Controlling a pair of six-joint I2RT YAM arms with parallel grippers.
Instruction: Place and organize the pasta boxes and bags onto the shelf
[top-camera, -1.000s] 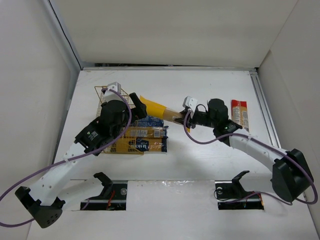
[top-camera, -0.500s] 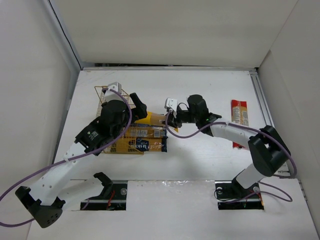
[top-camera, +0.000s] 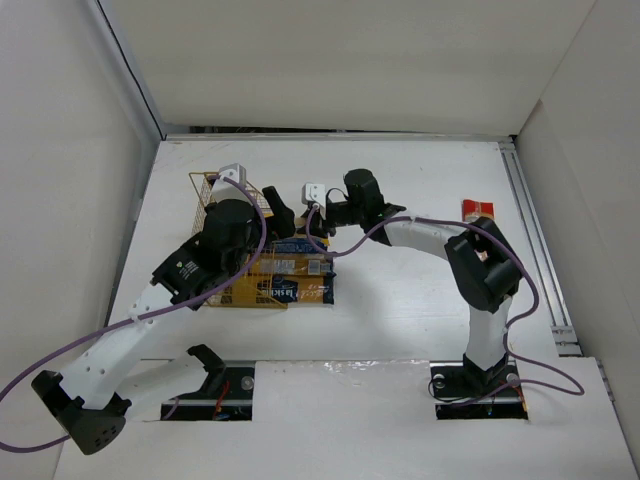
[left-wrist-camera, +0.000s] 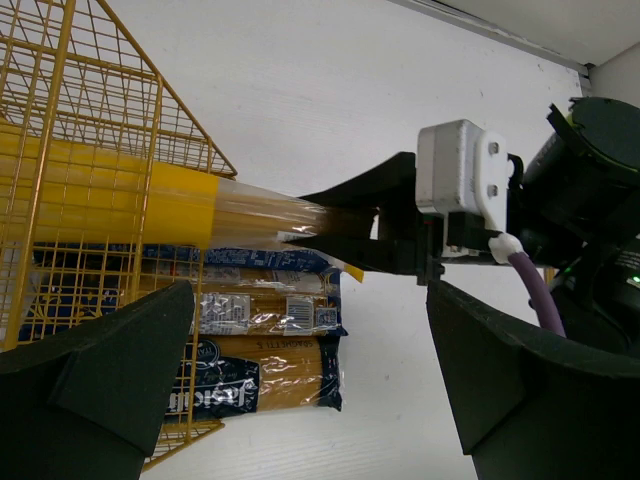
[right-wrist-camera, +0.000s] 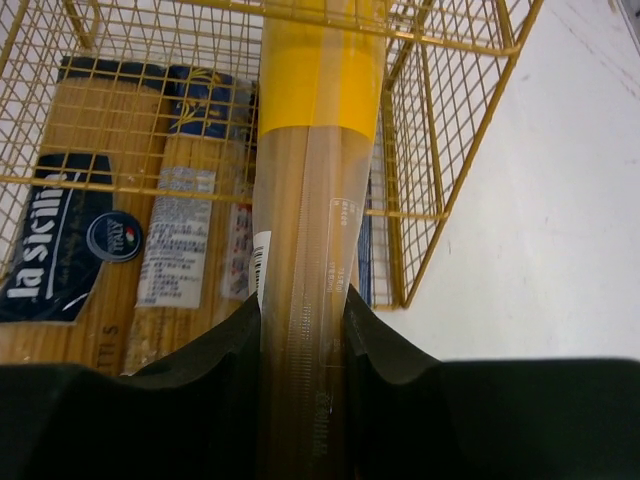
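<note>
top view, left arm: reaches from its base at the near left corner up over the shelf (top-camera: 213, 188), with the left gripper (top-camera: 280, 210) above the shelf's right end
top view, right arm: goes up from its base, folds hard at the elbow and stretches left, so the right gripper (top-camera: 318, 232) sits right at the shelf's right end
top view, count: two arms, one shelf. One red-orange pack (top-camera: 480, 210) lies alone far right on the desk (top-camera: 400, 300), half hidden by the right arm. At least two long packs sit low in the shelf.
top view, writing: the orange-yellow pack (top-camera: 275, 290) has a dark blue label with white letters, too small to read
left wrist view, left fingers: spread wide, holding nothing, hanging over the shelf's open end
left wrist view, yellow bag (left-wrist-camera: 150, 205): one, front part inside the wire frame on the upper level, clear tail sticking out right, pinched by the right arm's black fingers (left-wrist-camera: 350, 215)
left wrist view, below it: a clear-and-blue bag (left-wrist-camera: 260, 310) and the orange-yellow pack; the label text is only partly in view
right wrist view, right fingers (right-wrist-camera: 220, 370): narrow, clamped on the yellow bag's clear end
right wrist view, writing: the dark blue label reads "la sicili", cut off; the white sticker next to it is too fine to read
</note>
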